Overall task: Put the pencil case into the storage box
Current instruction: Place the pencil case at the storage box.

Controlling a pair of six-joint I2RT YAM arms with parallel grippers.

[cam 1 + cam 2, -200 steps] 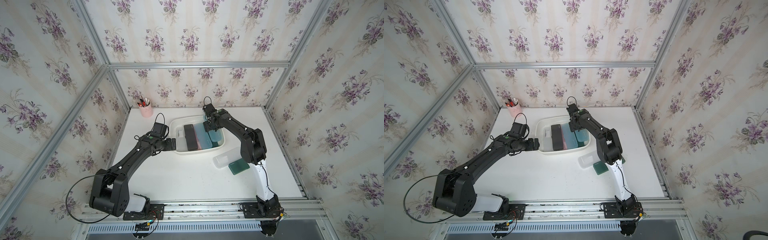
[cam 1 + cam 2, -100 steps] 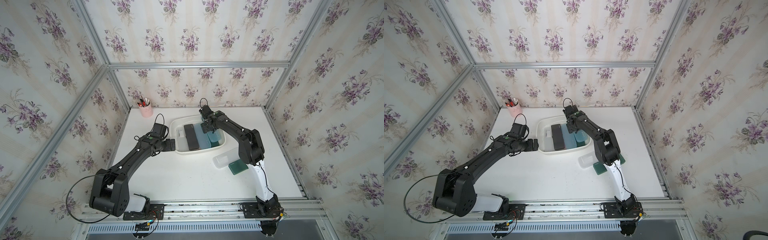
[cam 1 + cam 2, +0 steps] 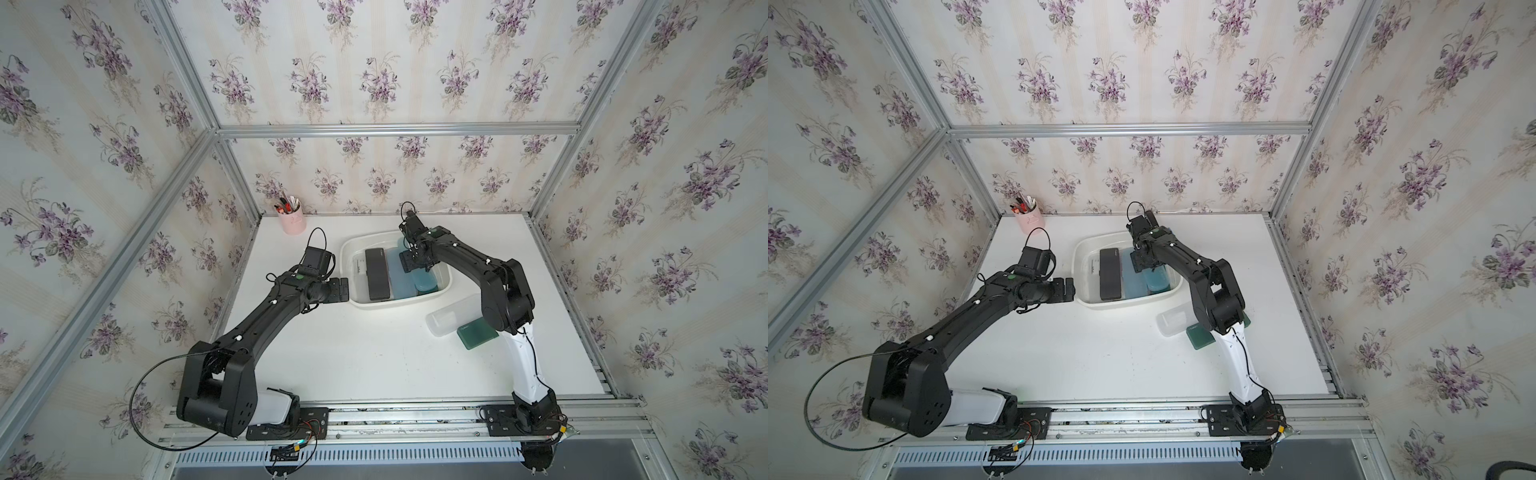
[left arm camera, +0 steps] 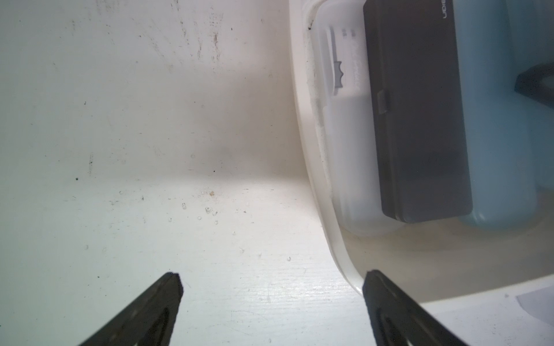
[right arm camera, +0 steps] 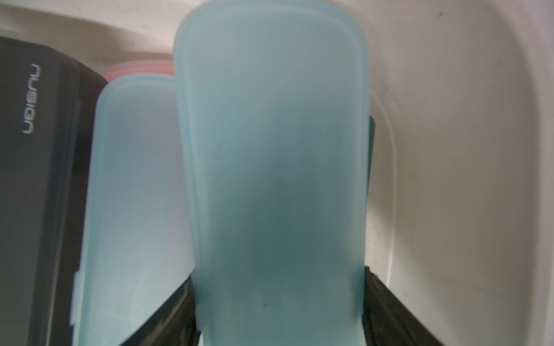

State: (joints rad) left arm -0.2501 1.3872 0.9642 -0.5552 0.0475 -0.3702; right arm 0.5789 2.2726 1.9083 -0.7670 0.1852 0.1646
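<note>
On the near right of the table [image 3: 374, 365], a dark green case [image 3: 478, 334] and a frosted clear case [image 3: 446, 318] lie touching each other, partly hidden beneath the right arm's elbow. Further in, the left claw [image 3: 344, 289] hangs above the table just left of the storage box [image 3: 353, 303]. The left wrist view shows this claw [image 4: 271, 281] spread wide and holding nothing, with bare table between its tips. One fingertip [image 4: 374, 284] is at the box's rim [image 4: 329, 239], but contact cannot be confirmed. Inside the box, from left to right, lie a white frosted case [image 4: 344, 149], a black case [image 3: 377, 273] and a light blue case [image 5: 135, 179]. A pink edge [image 5: 141, 67] shows at the far end of that blue case. The right claw [image 3: 415, 262] reaches down into the right half of the box. In the right wrist view its fingers [image 5: 386, 299] press against both long sides of the pale blue pencil case [image 5: 269, 149], held at moderate width. That case is within the box walls and overlaps the other blue case. Whether it rests on the box floor cannot be determined. At the far left corner stands a pink pen cup [image 3: 292, 220].
</note>
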